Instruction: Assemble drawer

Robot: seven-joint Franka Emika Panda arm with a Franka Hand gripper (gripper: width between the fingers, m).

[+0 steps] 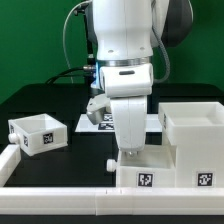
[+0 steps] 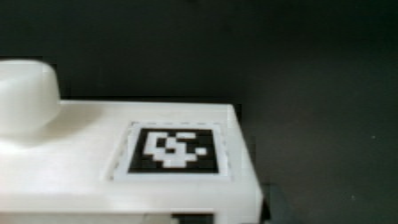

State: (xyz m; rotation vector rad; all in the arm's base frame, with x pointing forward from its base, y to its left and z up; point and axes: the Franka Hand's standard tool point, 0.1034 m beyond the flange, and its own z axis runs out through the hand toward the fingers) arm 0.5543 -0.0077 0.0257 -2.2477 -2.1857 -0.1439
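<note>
Hanging straight down at the middle of the exterior view, the arm brings its gripper [image 1: 128,150] to the top of the low front part of the white case [image 1: 185,150]. The fingertips merge with the white of that surface, so contact cannot be confirmed, but the jaws are nearly closed. The case sits at the exterior view's right on the black table [image 1: 70,165]. It is stepped, with a low, open-topped drawer below the gripper and a taller, open-topped part farther to the exterior view's right. Its front face carries two marker tags, one [image 1: 147,180] below the gripper and a second [image 1: 205,180] near the frame's edge. A small open drawer box [image 1: 38,133], white and tagged on its near side, stands upright well apart from the case at the exterior view's left. The marker board [image 1: 88,124] lies flat on the table behind the arm, partly hidden by it. A white rail [image 1: 60,193] runs along the table's near edge in front of both parts. The wrist view is blurred. It shows a flat white face [image 2: 71,150] of the drawer bearing a square tag [image 2: 176,150], and a rounded white form [image 2: 25,95] that rises beside that tag and cannot be identified. Dark table surface [image 2: 320,100] lies beyond the drawer's edge.
</note>
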